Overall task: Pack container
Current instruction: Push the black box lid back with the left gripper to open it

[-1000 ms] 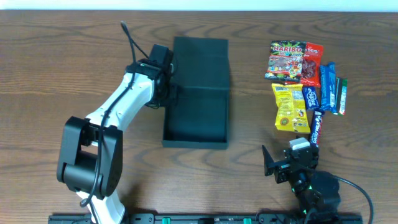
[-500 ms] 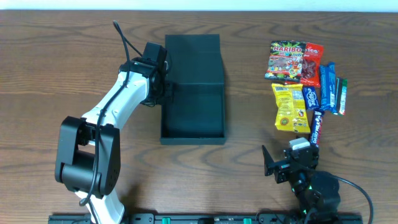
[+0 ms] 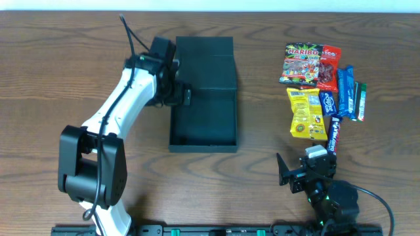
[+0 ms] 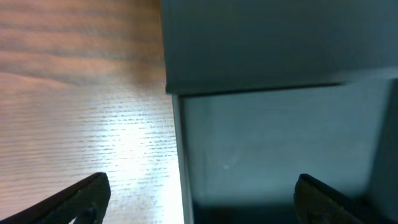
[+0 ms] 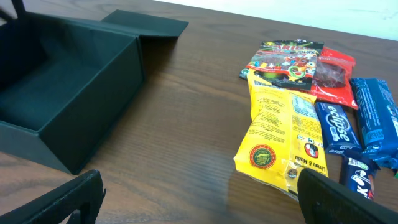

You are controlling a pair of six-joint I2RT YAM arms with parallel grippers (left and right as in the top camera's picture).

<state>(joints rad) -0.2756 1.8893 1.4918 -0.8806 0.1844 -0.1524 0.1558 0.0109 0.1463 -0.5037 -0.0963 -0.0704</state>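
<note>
- The container (image 3: 203, 121), a dark teal box, sat left of centre on the table (image 3: 59, 59). Its lid flap (image 3: 205, 52) was folded back flat on the 12 o'clock side, and the interior showed bare. By that, packing had not yet begun.
- The left gripper (image 4: 205, 196) stood at the box's 9 o'clock wall, near the hinge line. Its jaws were spread wide and straddled the wall, one finger outside over the wood and one inside. Neither finger appeared to press the card, so nothing was gripped.
- Judged purpose: the arm was placed there to handle the box by its edge, to set or square it rather than to load it.
- The right gripper (image 5: 202, 196) hung low at the table's 5 o'clock, jaws fully apart and empty. It faced the snacks, likely to be ready for a first pick.
- The snacks lay clustered at the box's 3 o'clock, well apart from it and within the right arm's side.
- Legible: "HARIBO" on the Haribo bag (image 3: 302, 64), which overlapped a red bag (image 3: 330, 71) at 3 o'clock of it.
- The yellow bag (image 3: 300, 113) carried a round seal; its text was too small to read.
- The lettering on the blue bars (image 3: 346, 88) was only partly visible and was not read with confidence.
</note>
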